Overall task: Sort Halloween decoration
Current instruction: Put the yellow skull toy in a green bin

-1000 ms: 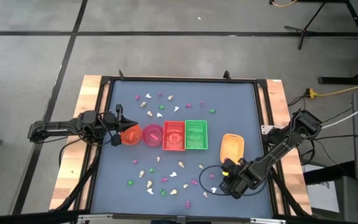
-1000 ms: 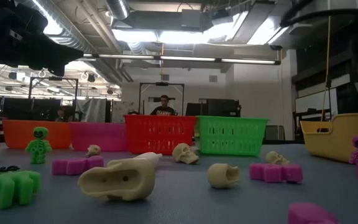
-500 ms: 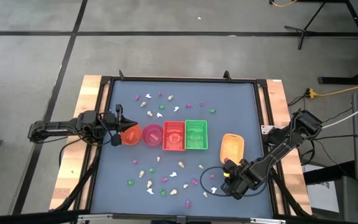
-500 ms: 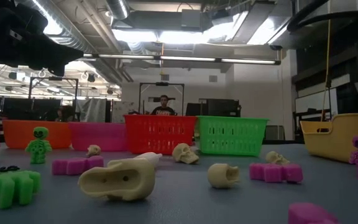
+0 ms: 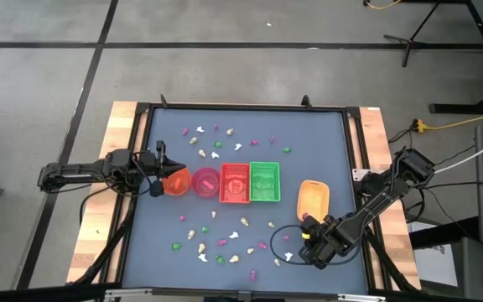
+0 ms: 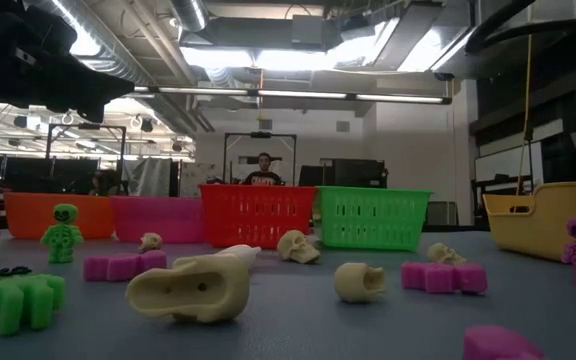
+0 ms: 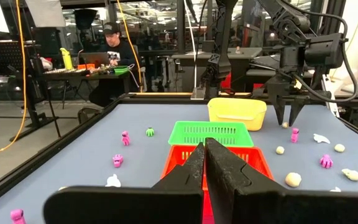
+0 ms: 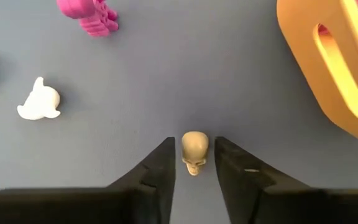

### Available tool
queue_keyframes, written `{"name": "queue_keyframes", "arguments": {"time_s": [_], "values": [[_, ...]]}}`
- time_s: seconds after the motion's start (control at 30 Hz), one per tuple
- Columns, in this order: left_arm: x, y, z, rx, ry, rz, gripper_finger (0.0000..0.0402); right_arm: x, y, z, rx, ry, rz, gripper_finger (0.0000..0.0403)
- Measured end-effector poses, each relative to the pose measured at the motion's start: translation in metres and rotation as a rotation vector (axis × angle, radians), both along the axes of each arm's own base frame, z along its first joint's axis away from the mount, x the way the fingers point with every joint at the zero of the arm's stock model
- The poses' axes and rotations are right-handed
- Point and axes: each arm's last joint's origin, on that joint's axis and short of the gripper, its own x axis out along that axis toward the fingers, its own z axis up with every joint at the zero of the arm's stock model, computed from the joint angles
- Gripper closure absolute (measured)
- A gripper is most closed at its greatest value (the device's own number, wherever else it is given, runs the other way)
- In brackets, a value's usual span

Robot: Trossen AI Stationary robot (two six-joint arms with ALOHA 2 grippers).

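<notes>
My right claw is open around a cream skull (not squeezing) near the yellow basket.

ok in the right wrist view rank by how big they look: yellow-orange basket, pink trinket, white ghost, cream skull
1. Yellow-orange plastic basket, by far the largest, though cut off by the frame.
2. Magenta-pink plastic trinket and white plastic ghost look alike; the trinket is cropped, so unranked.
3. Cream plastic skull, smallest.
</notes>
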Motion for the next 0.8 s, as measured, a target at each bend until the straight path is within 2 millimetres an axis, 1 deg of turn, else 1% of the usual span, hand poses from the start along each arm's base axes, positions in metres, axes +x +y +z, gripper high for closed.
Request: {"name": "queue_keyframes", "arguments": {"time_s": [0.17, 0.3, 0.4, 0.57, 0.8], "values": [[0.0, 0.0, 0.0, 0.0, 0.0, 0.0, 0.0401, 0.0002, -0.0001, 0.0003, -0.004, -0.006, -0.001, 0.0348], [0.0, 0.0, -0.0001, 0.0, 0.0, 0.0, 0.0401, 0.0004, 0.0, 0.0009, -0.005, -0.01, -0.001, 0.0374], [0.0, 0.0, 0.0, 0.0, 0.0, 0.0, 0.0401, 0.0004, -0.0001, 0.001, -0.005, -0.01, -0.001, 0.0376], [0.0, 0.0, -0.0001, 0.0, 0.0, 0.0, 0.0401, 0.0007, 0.0003, 0.0011, -0.001, -0.014, -0.001, 0.0359], [0.0, 0.0, 0.0, 0.0, 0.0, 0.0, 0.0401, 0.0027, 0.0024, 0.0016, 0.022, -0.034, -0.001, 0.0355]]}}
